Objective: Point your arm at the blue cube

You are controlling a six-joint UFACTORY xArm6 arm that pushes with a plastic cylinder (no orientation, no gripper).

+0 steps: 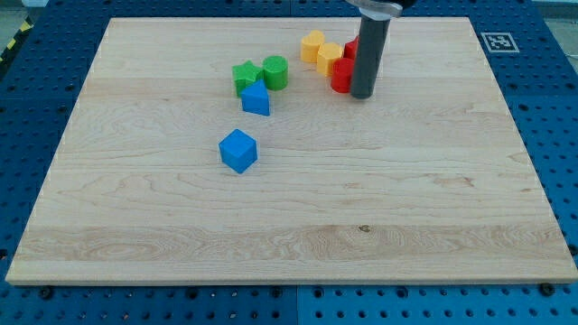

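Note:
The blue cube (238, 150) lies on the wooden board (289, 235), left of the board's middle. My tip (363, 93) is at the view's upper right of it, far from the cube, touching or just beside a red block (340, 74). The dark rod (370, 50) rises from the tip out of the view's top.
A blue wedge-like block (256, 98) sits above the cube, with a green star-shaped block (245, 76) and a green cylinder (275, 71) behind it. Two yellow blocks (312, 46) (329, 57) and a second red block (351, 49) cluster next to the rod.

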